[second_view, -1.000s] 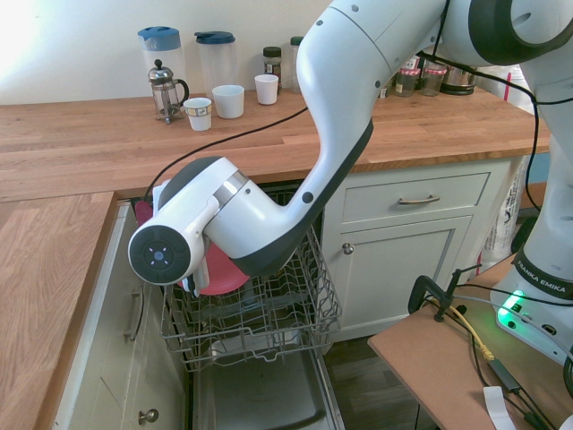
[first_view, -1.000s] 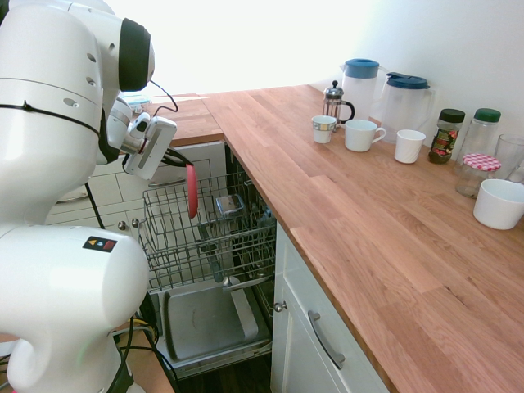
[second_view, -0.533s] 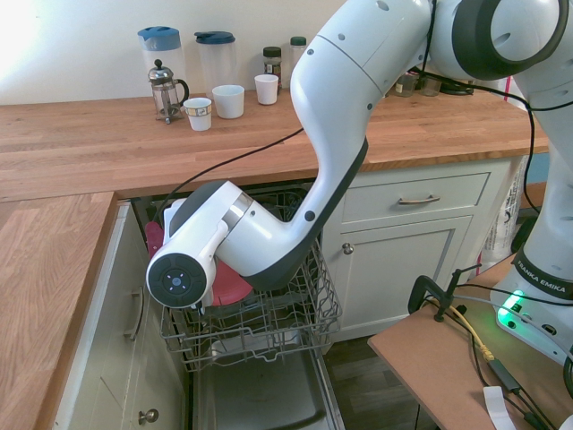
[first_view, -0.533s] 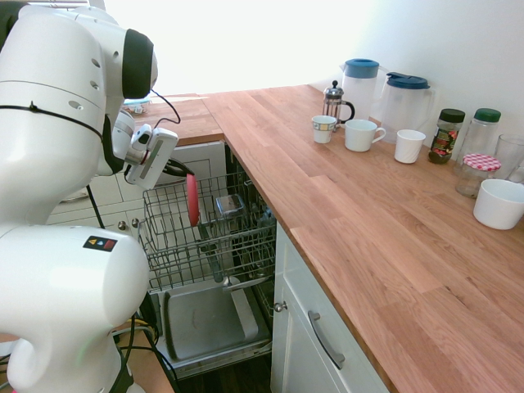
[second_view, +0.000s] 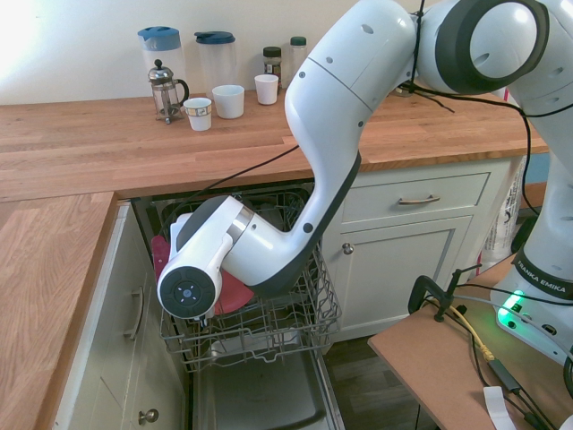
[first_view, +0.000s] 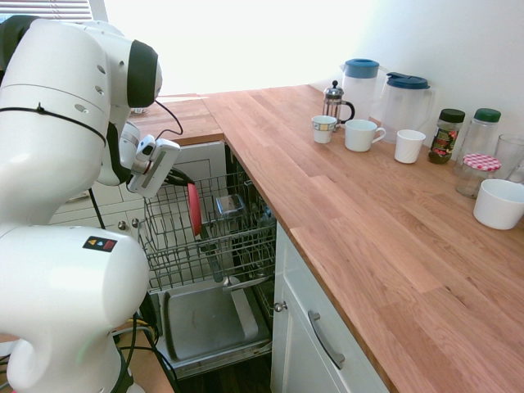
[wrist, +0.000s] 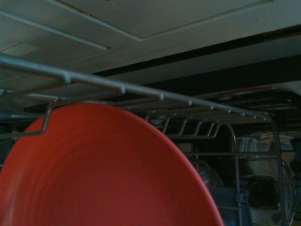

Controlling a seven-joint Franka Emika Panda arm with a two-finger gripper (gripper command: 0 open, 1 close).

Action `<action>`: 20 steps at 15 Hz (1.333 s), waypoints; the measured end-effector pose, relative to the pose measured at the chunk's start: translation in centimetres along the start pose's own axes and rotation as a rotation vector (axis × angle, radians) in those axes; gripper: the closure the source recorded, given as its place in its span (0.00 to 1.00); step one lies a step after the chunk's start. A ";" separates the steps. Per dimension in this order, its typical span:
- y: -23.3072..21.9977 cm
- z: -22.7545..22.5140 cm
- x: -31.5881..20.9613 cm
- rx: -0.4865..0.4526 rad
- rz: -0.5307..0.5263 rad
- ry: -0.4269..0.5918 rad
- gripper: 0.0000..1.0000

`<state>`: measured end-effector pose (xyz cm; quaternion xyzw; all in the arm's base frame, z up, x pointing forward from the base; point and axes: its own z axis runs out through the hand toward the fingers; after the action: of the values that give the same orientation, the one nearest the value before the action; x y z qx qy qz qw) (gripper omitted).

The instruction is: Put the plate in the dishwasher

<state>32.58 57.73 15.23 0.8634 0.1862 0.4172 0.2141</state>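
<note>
Desk (first_view: 327, 213): wood top, runs from upper center to lower right of the first exterior view. Upper center: French press (first_view: 332, 104), patterned cup (first_view: 323, 129), white mug (first_view: 360, 136), two blue-lidded pitchers (first_view: 406, 108). Right: white ribbed cup (first_view: 408, 146), dark-lidded jar (first_view: 446, 137), green-lidded jar (first_view: 481, 135), checked-lid jar (first_view: 475, 175), white bowl (first_view: 499, 204).

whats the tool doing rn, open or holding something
tool: closed, holding the plate on edge at the upper rack
</note>
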 end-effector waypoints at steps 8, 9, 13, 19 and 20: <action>0.1 0.4 0.2 0.011 0.013 0.010 0.00; 0.0 0.4 0.1 0.025 0.015 0.006 0.00; -0.6 0.8 -0.7 0.058 0.015 -0.006 0.00; -1.2 -0.4 -0.6 0.092 0.015 -0.003 0.00; -1.2 -1.0 -0.2 0.098 0.018 0.003 0.00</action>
<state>31.46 58.85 14.98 0.8738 0.1990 0.4107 0.1677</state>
